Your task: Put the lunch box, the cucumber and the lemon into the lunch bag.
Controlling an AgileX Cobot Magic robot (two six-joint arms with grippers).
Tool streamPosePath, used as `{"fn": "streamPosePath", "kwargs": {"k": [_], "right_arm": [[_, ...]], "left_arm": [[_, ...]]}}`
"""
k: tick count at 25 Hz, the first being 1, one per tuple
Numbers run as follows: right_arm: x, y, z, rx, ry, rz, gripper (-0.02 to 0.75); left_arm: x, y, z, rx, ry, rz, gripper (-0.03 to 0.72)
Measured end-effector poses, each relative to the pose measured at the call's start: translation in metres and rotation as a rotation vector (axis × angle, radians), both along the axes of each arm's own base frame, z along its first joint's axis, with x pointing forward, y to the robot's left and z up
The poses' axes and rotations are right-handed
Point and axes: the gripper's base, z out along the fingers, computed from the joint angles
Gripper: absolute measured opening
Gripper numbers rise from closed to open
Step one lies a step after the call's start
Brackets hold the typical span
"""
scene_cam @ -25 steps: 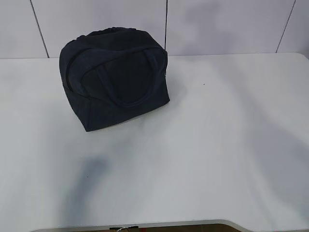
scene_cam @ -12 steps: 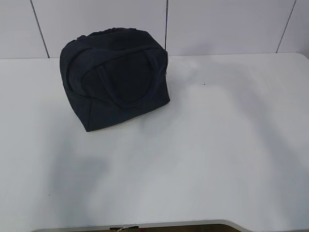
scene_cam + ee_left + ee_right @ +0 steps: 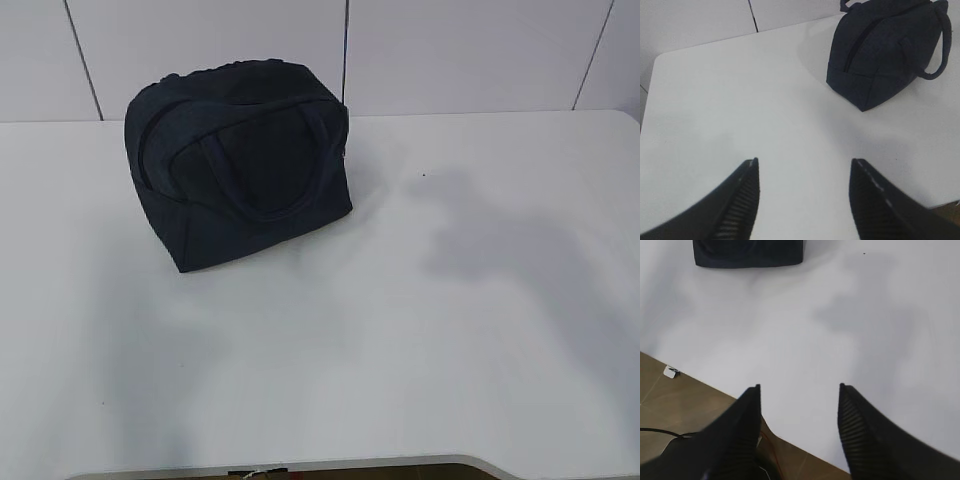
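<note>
The dark navy lunch bag (image 3: 240, 165) stands on the white table (image 3: 400, 330) at the back left, zipped shut, handles lying against its side. It also shows in the left wrist view (image 3: 885, 50) at the top right and its bottom edge in the right wrist view (image 3: 747, 252). My left gripper (image 3: 804, 162) is open and empty above bare table, well short of the bag. My right gripper (image 3: 799, 386) is open and empty over the table's front edge. Neither gripper shows in the exterior view. The lunch box, cucumber and lemon are out of view.
A white tiled wall (image 3: 450, 50) runs behind the table. The table's front edge (image 3: 400, 462) shows at the bottom. The brown floor (image 3: 670, 400) with a cable lies below the edge in the right wrist view.
The bag has not moved. The arm shadow at the lower left of the table has faded, and a shadow has grown on the right side.
</note>
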Motion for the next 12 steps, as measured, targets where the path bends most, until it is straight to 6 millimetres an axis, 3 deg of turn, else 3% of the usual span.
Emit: {"fn": "streamPosePath", "kwargs": {"k": [5,12], "right_arm": [[-0.023,-0.001,-0.009,0.003,-0.023,0.0,0.549],[-0.044,-0.003,-0.021,0.017,-0.054,-0.026,0.581]], "left_arm": [[-0.015,0.0,-0.018,-0.04,-0.004,-0.017,0.467],[-0.025,-0.002,-0.045,-0.069,0.034,-0.039,0.473]]}}
